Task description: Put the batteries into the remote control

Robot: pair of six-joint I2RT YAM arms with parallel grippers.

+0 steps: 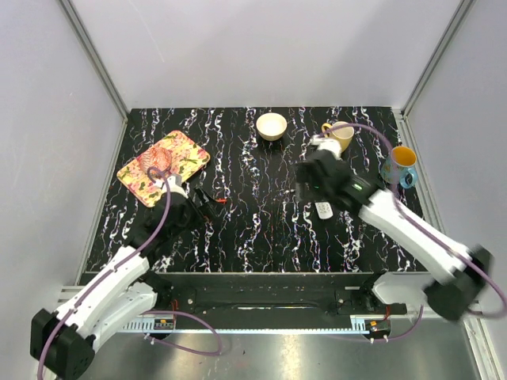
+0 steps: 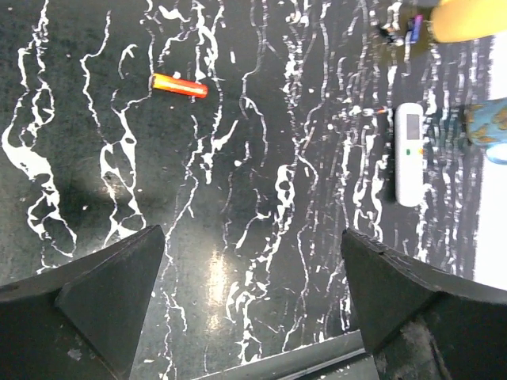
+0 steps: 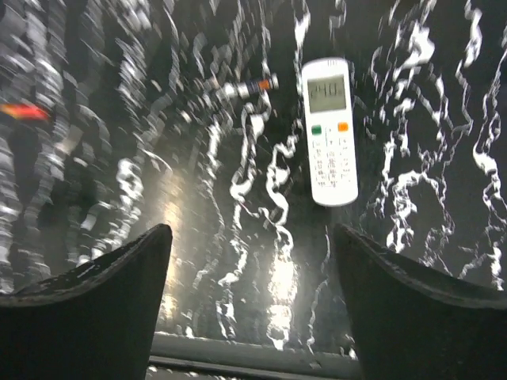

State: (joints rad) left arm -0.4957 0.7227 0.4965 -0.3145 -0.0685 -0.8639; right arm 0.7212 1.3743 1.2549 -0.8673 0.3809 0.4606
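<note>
From the table's (image 1: 261,237) near right corner the right arm reached inward, right gripper (image 3: 252,229) released near the remote control (image 3: 330,131); left gripper (image 2: 252,233) also released, empty.

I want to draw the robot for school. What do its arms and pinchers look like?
The left arm and right arm have white shells with black joints. A purple cable runs along each one. The left gripper and right gripper each have two dark, wedge-shaped fingers.
</note>
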